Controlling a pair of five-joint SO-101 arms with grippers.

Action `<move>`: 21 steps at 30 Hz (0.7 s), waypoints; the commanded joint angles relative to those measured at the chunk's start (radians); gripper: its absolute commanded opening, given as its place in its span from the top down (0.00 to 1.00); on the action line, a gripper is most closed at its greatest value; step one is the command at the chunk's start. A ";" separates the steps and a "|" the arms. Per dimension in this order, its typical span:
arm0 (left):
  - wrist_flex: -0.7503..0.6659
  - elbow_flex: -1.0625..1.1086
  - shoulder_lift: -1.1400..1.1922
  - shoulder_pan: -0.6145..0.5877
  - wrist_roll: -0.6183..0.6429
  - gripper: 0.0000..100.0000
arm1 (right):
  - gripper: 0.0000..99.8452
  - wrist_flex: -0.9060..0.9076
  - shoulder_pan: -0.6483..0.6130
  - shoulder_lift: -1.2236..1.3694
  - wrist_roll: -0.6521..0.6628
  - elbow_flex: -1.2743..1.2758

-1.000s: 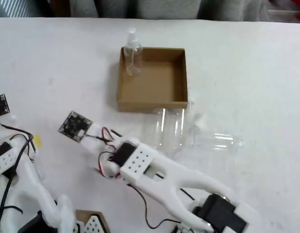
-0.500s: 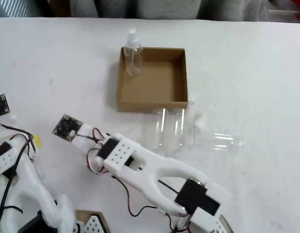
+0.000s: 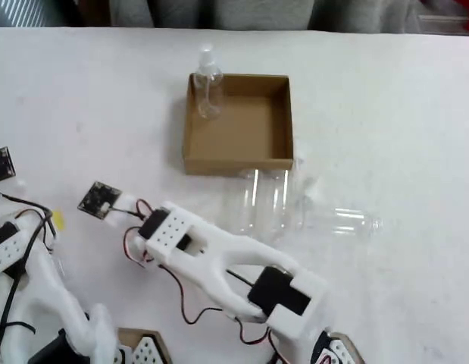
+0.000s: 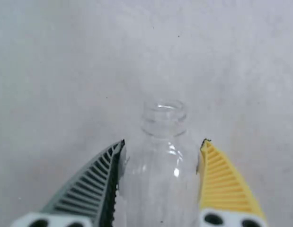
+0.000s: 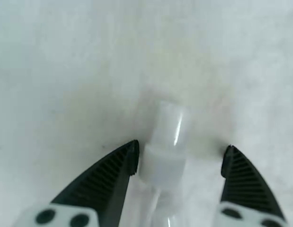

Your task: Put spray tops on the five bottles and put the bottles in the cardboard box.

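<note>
Your left gripper (image 4: pixel 163 147) pinches an open-necked bottle (image 4: pixel 164 113) at the near left of the table (image 3: pixel 386 98). Your right gripper (image 5: pixel 180 147) is spread around a spray top (image 5: pixel 165 137) lying on the table, with one finger just beside it and the other apart. The box (image 3: pixel 238 163) sits far centre, a capped bottle (image 3: pixel 207 87) upright at its far-left corner. Clear bottles (image 3: pixel 261 201) lie just near it.

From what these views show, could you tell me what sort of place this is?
Probably a robotics lab bench: a white table with robot arms, bare circuit boards on loose wires, and a cardboard box and clear bottles laid out for a trial.
</note>
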 commanded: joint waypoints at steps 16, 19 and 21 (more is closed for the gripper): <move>-0.021 -0.008 -0.035 0.019 0.008 0.83 | 0.93 0.143 0.010 0.022 0.035 -0.133; -0.021 -0.008 -0.035 0.019 0.008 0.83 | 0.93 0.197 0.035 0.005 0.034 -0.163; -0.021 -0.008 -0.035 0.019 0.008 0.83 | 0.93 0.209 0.047 0.008 0.034 -0.170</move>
